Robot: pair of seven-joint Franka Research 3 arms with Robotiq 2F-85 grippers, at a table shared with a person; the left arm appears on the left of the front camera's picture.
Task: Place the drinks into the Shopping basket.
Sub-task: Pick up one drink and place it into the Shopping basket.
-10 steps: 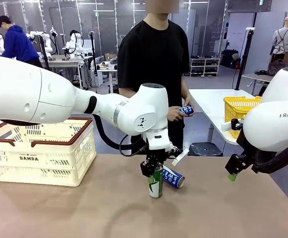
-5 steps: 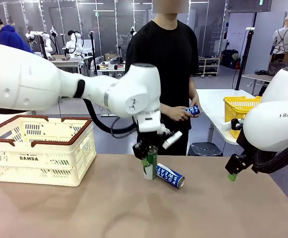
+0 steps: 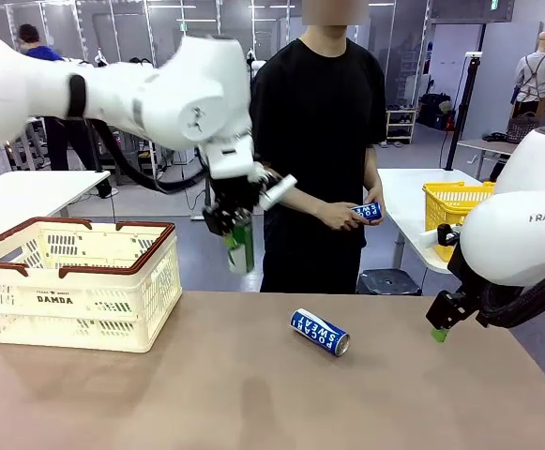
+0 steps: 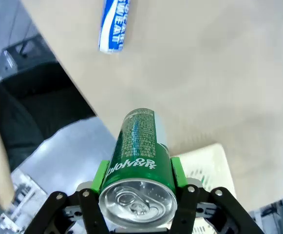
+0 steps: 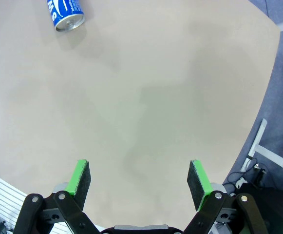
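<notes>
My left gripper [image 3: 232, 228] is shut on the green can [image 3: 241, 246] and holds it in the air, just right of the Shopping basket [image 3: 75, 281]. In the left wrist view the green can [image 4: 139, 168] sits between the green pads [image 4: 101, 174], top toward the camera. A blue can [image 3: 319, 331] lies on its side mid-table; it also appears as the blue can [image 4: 115, 25] and the blue can [image 5: 65, 12]. My right gripper [image 3: 438, 322] hangs open at the table's right side; its pads [image 5: 81, 176] stand wide apart over bare tabletop. The person holds another blue can [image 3: 366, 212].
The person stands at the far edge, hands at waist height. A yellow mesh basket [image 3: 452, 204] rests on a white table behind, at the right. The brown tabletop [image 3: 253, 394] in front is bare.
My left gripper has lifted the green can off the table, up and to the left toward the basket. The blue can stays lying where it was. The right arm is unmoved.
</notes>
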